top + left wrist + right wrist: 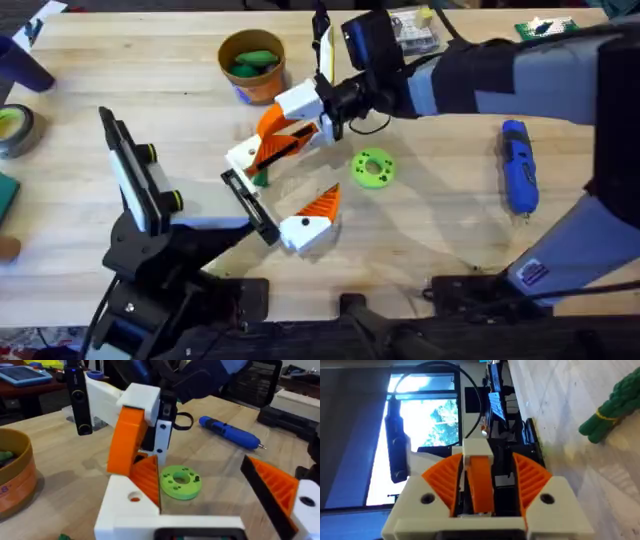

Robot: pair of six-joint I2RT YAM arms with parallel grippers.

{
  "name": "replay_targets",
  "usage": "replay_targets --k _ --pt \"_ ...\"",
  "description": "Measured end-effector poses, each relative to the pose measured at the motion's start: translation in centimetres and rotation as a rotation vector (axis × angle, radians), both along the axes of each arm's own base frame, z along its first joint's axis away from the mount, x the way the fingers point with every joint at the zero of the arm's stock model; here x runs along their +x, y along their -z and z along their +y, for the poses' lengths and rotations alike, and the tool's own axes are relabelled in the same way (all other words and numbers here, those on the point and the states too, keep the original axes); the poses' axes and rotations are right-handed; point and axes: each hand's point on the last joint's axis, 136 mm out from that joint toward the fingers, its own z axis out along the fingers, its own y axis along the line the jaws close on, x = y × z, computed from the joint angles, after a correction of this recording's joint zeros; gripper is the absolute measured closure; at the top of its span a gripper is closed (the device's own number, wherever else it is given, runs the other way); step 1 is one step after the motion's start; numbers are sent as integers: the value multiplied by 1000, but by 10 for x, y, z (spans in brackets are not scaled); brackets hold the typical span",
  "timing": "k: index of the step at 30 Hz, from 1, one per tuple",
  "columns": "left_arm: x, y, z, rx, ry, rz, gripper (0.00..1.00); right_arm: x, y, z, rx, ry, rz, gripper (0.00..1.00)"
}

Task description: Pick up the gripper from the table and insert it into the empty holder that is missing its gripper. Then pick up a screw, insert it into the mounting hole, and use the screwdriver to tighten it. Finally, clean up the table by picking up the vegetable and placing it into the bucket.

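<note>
Ribbed orange gripper (pixel 481 482), not clamped.

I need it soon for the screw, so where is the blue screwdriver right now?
In the overhead view the blue screwdriver lies on the table's right side, right of the lime green ring, with neither gripper on it.

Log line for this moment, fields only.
right gripper: opening, empty, above table | left gripper: open, near it | screwdriver: on table | bucket: holds green item
</note>
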Motion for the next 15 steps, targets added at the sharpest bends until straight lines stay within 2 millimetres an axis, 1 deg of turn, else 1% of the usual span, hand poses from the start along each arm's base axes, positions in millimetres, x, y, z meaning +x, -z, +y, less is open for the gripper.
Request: replay_targets --k 1,4,5,8,9,10,15 --pt "0 0 0 0 1 0 10 1 0 -1 0 3 0 439" --pt "0 0 0 0 1 0 10 8 0 -6 0 22 1 360" --pt "0 0 0 0 1 0 10 11 0 -8 -1 33 1 293" --pt "0 0 0 0 1 0 10 25 0 -18 -2 73 0 140" --pt "0 0 0 0 1 0 10 30 1 -23 -4 89 2 65" --pt "0 0 0 0 1 0 10 36 1 -27 -4 108 -4 21" --pt "0 0 0 0 1 0 10 66 2 -56 -10 209 -4 8"
